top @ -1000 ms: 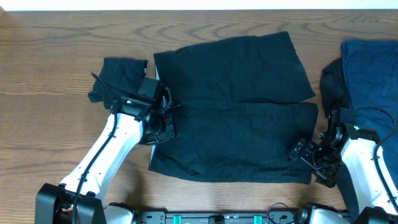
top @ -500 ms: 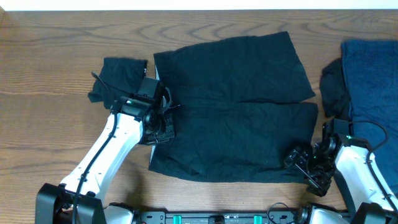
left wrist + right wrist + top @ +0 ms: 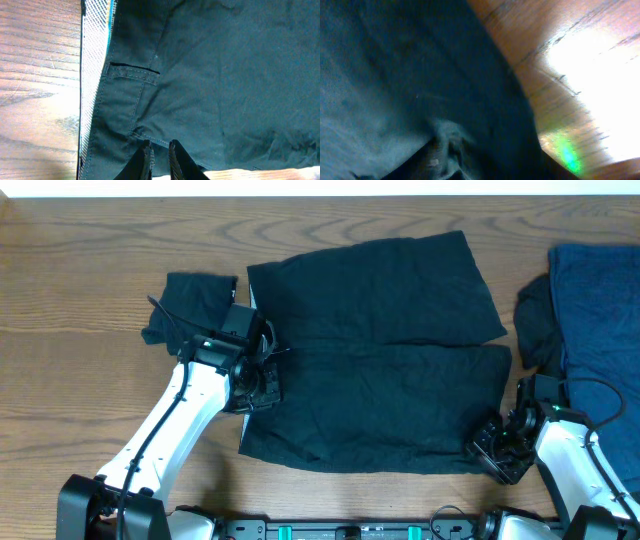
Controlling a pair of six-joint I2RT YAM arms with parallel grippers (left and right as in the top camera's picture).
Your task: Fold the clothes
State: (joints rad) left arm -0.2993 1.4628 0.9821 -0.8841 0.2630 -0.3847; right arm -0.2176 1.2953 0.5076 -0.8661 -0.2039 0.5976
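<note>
Now | garment (image 3: pixel 380 380): black, spread flat on table (image 3: pixel 90 260), pale inner edge at left | left gripper (image 3: pixel 160 148): jaws nearly together, hovering above garment, empty | right gripper (image 3: pixel 492 452): at garment's near right corner, jaws cannot tell

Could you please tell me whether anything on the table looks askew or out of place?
Mildly: the black garment lies skewed, its upper half tilted against the lower, splaying apart toward the right, and a small black cloth sits rumpled beside its upper left corner.
</note>
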